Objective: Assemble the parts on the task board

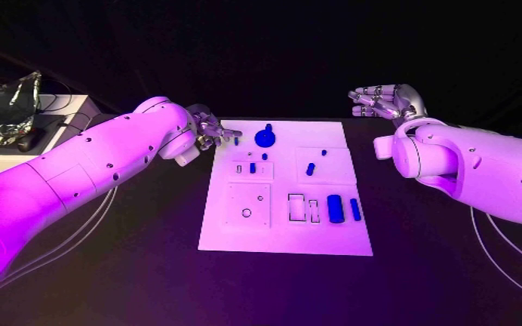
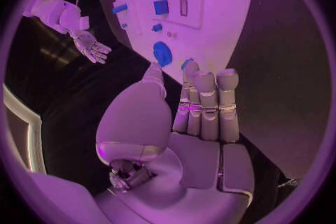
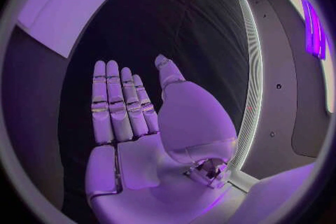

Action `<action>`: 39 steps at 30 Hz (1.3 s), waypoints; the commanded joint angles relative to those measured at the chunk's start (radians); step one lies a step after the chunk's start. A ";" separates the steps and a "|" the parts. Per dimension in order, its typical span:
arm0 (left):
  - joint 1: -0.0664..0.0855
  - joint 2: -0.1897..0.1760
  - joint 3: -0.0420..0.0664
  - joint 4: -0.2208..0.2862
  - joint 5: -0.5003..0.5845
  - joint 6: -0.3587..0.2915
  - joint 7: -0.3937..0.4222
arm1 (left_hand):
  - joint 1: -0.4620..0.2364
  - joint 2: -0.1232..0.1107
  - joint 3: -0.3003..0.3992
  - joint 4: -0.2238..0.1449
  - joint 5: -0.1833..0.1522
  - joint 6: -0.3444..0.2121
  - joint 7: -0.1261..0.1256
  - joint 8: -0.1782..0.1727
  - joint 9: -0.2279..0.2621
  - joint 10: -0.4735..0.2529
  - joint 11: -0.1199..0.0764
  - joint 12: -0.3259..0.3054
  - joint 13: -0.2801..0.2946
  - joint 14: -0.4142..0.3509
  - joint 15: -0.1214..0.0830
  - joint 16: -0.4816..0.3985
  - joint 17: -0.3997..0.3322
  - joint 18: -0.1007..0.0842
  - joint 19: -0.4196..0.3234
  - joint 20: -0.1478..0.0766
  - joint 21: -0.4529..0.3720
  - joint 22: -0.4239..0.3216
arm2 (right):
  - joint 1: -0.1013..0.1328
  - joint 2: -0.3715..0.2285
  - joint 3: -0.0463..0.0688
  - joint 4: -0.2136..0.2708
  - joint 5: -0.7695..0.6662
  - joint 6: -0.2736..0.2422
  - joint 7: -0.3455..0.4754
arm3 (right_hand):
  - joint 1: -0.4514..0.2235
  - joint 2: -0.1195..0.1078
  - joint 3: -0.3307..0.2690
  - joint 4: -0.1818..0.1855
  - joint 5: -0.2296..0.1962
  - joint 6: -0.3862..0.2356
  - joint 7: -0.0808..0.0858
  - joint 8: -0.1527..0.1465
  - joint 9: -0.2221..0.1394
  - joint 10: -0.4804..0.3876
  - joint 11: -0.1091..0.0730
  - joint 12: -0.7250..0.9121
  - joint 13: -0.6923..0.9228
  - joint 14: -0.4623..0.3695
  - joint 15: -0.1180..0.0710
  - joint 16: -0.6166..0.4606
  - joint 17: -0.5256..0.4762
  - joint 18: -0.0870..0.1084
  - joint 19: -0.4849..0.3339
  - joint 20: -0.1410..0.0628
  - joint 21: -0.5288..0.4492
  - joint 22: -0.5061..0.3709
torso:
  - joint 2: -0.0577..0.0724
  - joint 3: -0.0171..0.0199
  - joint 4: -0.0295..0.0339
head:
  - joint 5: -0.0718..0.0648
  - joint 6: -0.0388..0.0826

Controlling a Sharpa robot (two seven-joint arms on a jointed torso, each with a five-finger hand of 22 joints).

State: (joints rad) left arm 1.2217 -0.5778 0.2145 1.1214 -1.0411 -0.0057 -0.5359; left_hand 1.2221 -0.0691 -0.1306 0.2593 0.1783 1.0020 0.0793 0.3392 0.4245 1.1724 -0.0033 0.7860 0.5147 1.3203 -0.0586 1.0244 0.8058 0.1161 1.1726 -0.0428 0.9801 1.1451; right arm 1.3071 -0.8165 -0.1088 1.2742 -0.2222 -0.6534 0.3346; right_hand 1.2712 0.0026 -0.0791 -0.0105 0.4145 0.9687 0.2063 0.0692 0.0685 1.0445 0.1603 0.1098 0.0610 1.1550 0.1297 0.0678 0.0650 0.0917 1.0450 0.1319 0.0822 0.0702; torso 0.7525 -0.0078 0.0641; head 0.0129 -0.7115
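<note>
Head view, task board: flat white rectangular plate point(image 1: 285, 232) lying in the middle of the black table point(image 1: 130, 266), long side running away from the robot, with small blue plastic parts on it.
Parts counted: about nine blue pieces. One round disc with a knob point(image 1: 265, 137) at the far end; two upright cylinders point(image 1: 335, 209) side by side near the right edge; the others are small pegs and blocks, such as the one at point(image 1: 310, 168). The tiniest are hard to tell apart.
Recesses: one square outline with a small hole point(image 1: 248, 205), plus several narrow slots nearby.
Left hand: silver many-fingered hand point(image 1: 209, 136) at the board's far left corner, fingers bent and slightly apart, holding nothing; its fingertips point(image 2: 208, 79) hover just beside the disc point(image 2: 162, 54).
Right hand: silver hand point(image 1: 386, 102) well apart from the board, beyond its far right corner, fingers nearly straight, palm bare, holding nothing.
Hands counted: two, both empty.
Risk: the left fingertips could sweep the disc or knock the small pegs close by, scattering them off the board.
Risk, cause: pegs are tiny and closely spaced, so a broad hand may nudge neighbours while reaching.
</note>
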 commanded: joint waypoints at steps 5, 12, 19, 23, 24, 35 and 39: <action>0.023 0.051 0.003 -0.101 -0.012 0.006 0.032 | 0.001 -0.010 -0.002 0.011 0.003 -0.010 0.000 0.010 -0.009 -0.003 0.000 0.005 -0.002 -0.006 0.001 0.006 -0.004 0.011 0.000 0.002 0.002 0.006 | 0.001 0.002 0.000 0.007 0.000 0.019 0.019 | 0.002 0.005 0.001 -0.008 0.007 0.001 -0.003 -0.002 0.001 0.003 -0.004 0.002 -0.002 0.002 -0.003 -0.005 -0.001 -0.012 0.000 -0.002 0.004 0.001 | 0.012 -0.0032 -0.0028 | 0.003 0.007; 0.038 0.089 0.003 -0.163 -0.016 0.031 0.030 | 0.000 -0.015 0.001 0.016 0.003 -0.017 0.000 0.027 -0.013 -0.009 0.000 0.014 -0.002 -0.012 0.001 0.019 -0.004 0.011 0.001 0.002 0.007 0.018 | 0.003 0.002 0.000 0.011 0.000 0.017 0.018 | 0.002 0.005 0.001 -0.009 0.008 0.001 -0.002 -0.002 0.000 0.003 -0.003 0.002 -0.002 0.001 -0.003 -0.005 -0.001 -0.013 0.000 -0.002 0.004 0.001 | 0.021 -0.0051 -0.0046 | 0.010 0.015; 0.042 0.114 0.001 -0.197 -0.011 0.051 0.032 | 0.007 -0.008 0.000 0.007 0.003 -0.015 -0.003 0.039 -0.011 -0.011 -0.001 0.017 -0.002 -0.015 0.001 0.024 -0.005 0.010 0.000 0.002 0.008 0.023 | 0.004 0.005 0.000 0.011 0.000 0.017 0.017 | 0.000 0.005 0.001 -0.010 0.008 0.001 -0.002 -0.002 0.001 0.003 -0.003 0.001 -0.002 0.001 -0.003 -0.005 -0.001 -0.013 0.000 -0.002 0.004 0.001 | 0.025 -0.0066 -0.0054 | 0.009 0.016; 0.042 0.122 -0.001 -0.207 -0.009 0.059 0.032 | 0.012 0.000 -0.003 -0.010 0.003 -0.020 -0.007 0.069 0.004 -0.011 -0.003 0.019 -0.002 -0.017 -0.001 0.031 -0.006 0.006 0.002 -0.001 0.012 0.032 | 0.004 0.006 0.000 0.010 0.000 0.017 0.016 | 0.000 0.005 0.001 -0.010 0.008 0.001 -0.002 -0.002 0.001 0.003 -0.003 0.001 -0.002 0.001 -0.003 -0.005 -0.001 -0.013 0.000 -0.002 0.004 0.001 | 0.024 -0.0065 -0.0048 | 0.006 0.014; 0.042 0.124 -0.001 -0.210 -0.009 0.061 0.032 | 0.011 0.000 -0.001 -0.010 0.005 -0.019 -0.009 0.075 0.008 -0.010 -0.005 0.019 -0.002 -0.017 -0.002 0.032 -0.006 0.006 0.003 -0.002 0.012 0.034 | 0.004 0.007 0.000 0.010 0.000 0.017 0.016 | 0.000 0.005 0.001 -0.010 0.008 0.001 -0.002 -0.002 0.001 0.003 -0.003 0.001 -0.002 0.001 -0.003 -0.005 -0.001 -0.013 0.000 -0.002 0.004 0.001 | 0.024 -0.0066 -0.0048 | 0.007 0.014; 0.043 0.134 -0.008 -0.223 -0.011 0.083 0.023 | 0.006 -0.023 0.082 -0.006 0.010 -0.039 -0.022 0.140 0.127 -0.008 -0.012 0.023 0.004 -0.014 -0.007 0.052 0.009 -0.001 0.012 -0.008 0.026 0.057 | 0.004 0.009 0.000 0.008 0.000 0.018 0.015 | -0.001 0.005 0.000 -0.011 0.009 -0.001 -0.001 -0.002 0.000 0.003 -0.003 0.000 -0.002 0.000 -0.003 -0.005 -0.001 -0.013 -0.001 -0.002 0.004 0.000 | 0.024 -0.0058 -0.0052 | 0.008 0.011; 0.043 0.137 -0.009 -0.219 -0.006 0.090 0.023 | 0.005 -0.028 0.094 -0.004 0.009 -0.039 -0.022 0.138 0.143 -0.007 -0.012 0.023 0.005 -0.013 -0.008 0.055 0.011 -0.002 0.013 -0.008 0.026 0.061 | 0.004 0.010 0.000 0.007 0.000 0.018 0.015 | -0.001 0.005 0.000 -0.011 0.009 -0.001 -0.001 -0.002 0.000 0.003 -0.003 0.000 -0.002 0.000 -0.003 -0.005 -0.001 -0.013 -0.001 -0.002 0.004 0.000 | 0.024 -0.0061 -0.0049 | 0.008 0.010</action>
State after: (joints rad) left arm 1.2626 -0.4448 0.2055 0.8983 -1.0508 0.0568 -0.5185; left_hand 1.2287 -0.0860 -0.0408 0.2551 0.1828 0.9682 0.0591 0.4763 0.5667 1.1650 -0.0108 0.8054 0.5180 1.3092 -0.0624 1.0728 0.8164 0.1158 1.1814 -0.0518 1.0040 1.2057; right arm 1.3104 -0.8078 -0.1086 1.2811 -0.2197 -0.6504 0.3369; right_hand 1.2712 0.0025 -0.0783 -0.0169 0.4182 0.9687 0.2063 0.0692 0.0685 1.0445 0.1603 0.1098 0.0610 1.1545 0.1304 0.0678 0.0651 0.0917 1.0449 0.1321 0.0821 0.0703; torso 0.7760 -0.0134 0.0590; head 0.0203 -0.7008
